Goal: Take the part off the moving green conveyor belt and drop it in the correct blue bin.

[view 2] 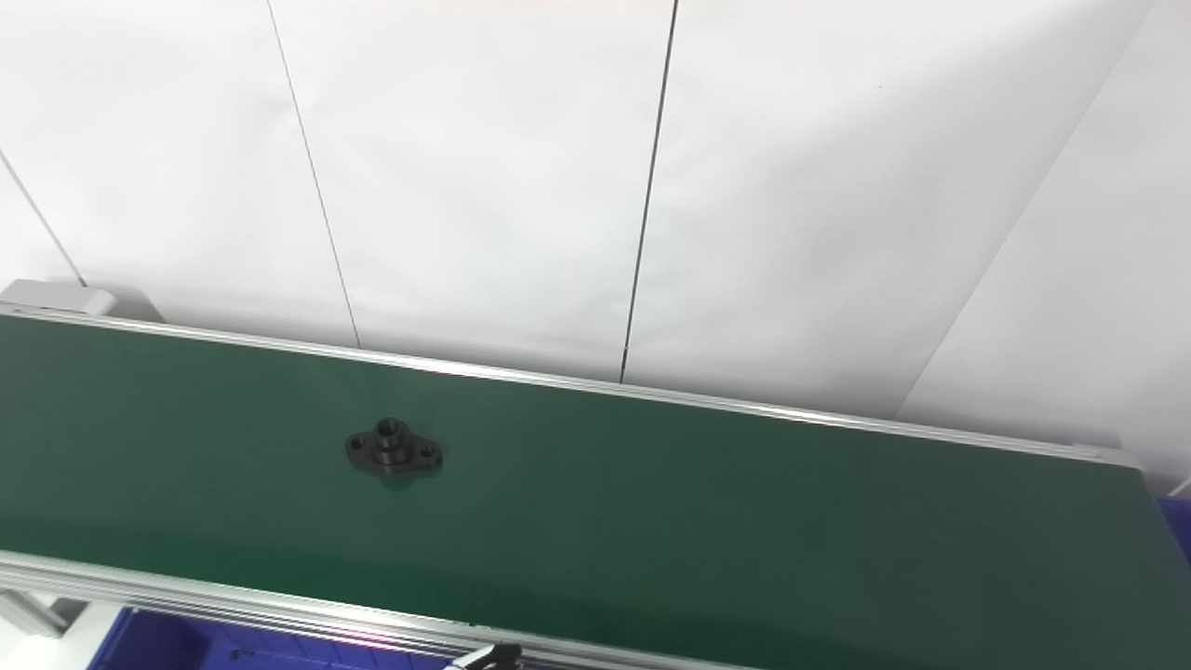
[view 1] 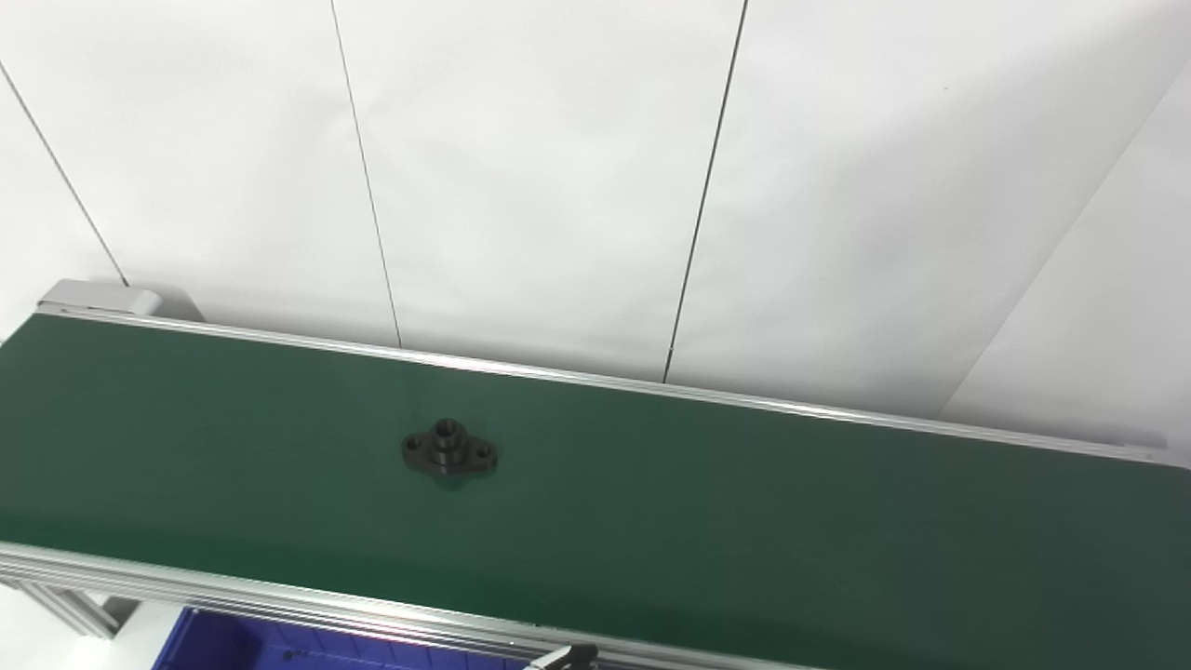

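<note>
At the near edge, a blue bin (view 1: pixel 279 647) shows below the belt frame toward the left corner, only its upper part in view. Just right of it, a small dark tip (view 1: pixel 569 657) pokes up at the bottom edge; it belongs to one of my hands. Neither hand is fully in view, so whether their fingers are apart or together cannot be told.

Above the bin runs the near rail (view 1: pixel 279 596), a silver aluminium strip along the belt's front edge. The green belt (view 1: pixel 744 521) spans the worktop from the left edge to the right.

The part (view 1: pixel 449 449), a black flange with a raised central hub and a hole in each of its two ears, lies flat on the belt, left of centre and about midway between the near and far rails, touching nothing else.

The far rail (view 1: pixel 651 383) bounds the belt's back edge, with a grey end cap (view 1: pixel 102 298) at the far left corner. At the right edge a sliver of a second blue bin (view 2: pixel 1174 521) appears. Behind stand white panels (view 1: pixel 558 167) with thin dark seams.
</note>
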